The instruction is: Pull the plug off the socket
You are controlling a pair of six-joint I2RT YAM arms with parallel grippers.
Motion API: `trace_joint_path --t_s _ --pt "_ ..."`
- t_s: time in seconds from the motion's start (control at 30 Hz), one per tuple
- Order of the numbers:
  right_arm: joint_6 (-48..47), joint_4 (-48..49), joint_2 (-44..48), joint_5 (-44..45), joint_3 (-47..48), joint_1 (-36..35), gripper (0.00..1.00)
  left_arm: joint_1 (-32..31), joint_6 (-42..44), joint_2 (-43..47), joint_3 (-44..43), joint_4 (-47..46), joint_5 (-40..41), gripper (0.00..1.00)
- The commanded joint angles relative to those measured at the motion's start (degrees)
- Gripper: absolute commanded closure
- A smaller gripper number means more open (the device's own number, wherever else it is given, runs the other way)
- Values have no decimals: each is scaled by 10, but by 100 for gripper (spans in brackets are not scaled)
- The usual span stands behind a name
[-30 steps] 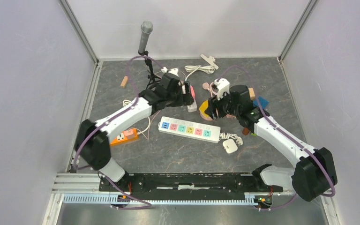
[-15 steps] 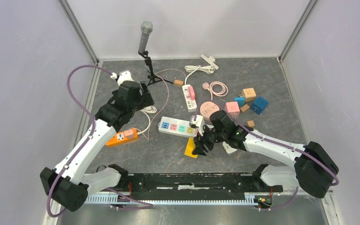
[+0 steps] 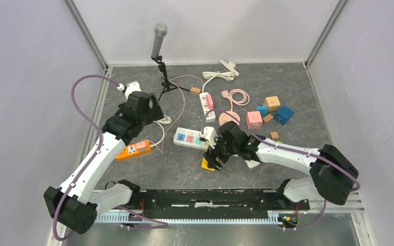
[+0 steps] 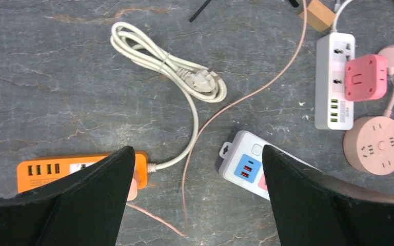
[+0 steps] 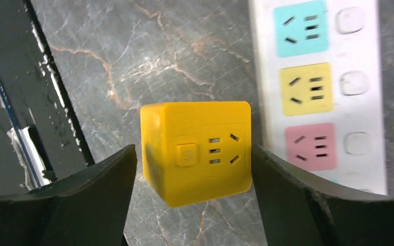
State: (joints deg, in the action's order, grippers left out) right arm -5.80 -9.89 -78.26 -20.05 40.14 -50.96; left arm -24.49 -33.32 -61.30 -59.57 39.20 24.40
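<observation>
Yellow cube plug (image 5: pixel 195 154) looks set down on the bench (image 5: pixel 184 46), just beside the multicolour power strip (image 5: pixel 313 97) and out of its sockets. It sits dead centre between the spread jaws of the right end effector (image 5: pixel 192 151), so the right arm's nearer. Left end effector (image 4: pixel 196 151) gapes wide, well apart, over the orange power strip (image 4: pixel 46 171).

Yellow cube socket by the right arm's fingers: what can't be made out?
- Top view: the right gripper covers most of the yellow cube socket.
- Right wrist view: whether the fingers press it or merely flank it, edges too close.
- Its underside: hidden by its own body.
- Multicoloured power strip beside it: cut off by the frame edges.
</observation>
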Motion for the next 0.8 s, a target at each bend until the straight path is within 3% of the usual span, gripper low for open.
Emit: trace_joint_path --t_s 0.0,0.1,0.2,0.37,0.47,0.57,0.77 --pt "-5 15 3 50 54 0 12 23 -13 -8 -6 23 13 0" --pt "-7 29 3 31 77 0 3 42 -11 -16 -18 39 10 0" --pt "-8 44 3 43 95 0 2 56 -5 -16 -27 45 3 0" --pt "36 56 -9 280 149 15 2 61 13 -32 -44 29 -84 0" --pt "64 43 -39 342 203 48 2 61 13 -47 -48 8 -147 1" --pt "111 26 -90 353 253 84 3 61 0 -61 -48 -18 -191 4" --pt "149 0 -206 271 361 145 23 61 -34 -117 -57 -78 -300 14"
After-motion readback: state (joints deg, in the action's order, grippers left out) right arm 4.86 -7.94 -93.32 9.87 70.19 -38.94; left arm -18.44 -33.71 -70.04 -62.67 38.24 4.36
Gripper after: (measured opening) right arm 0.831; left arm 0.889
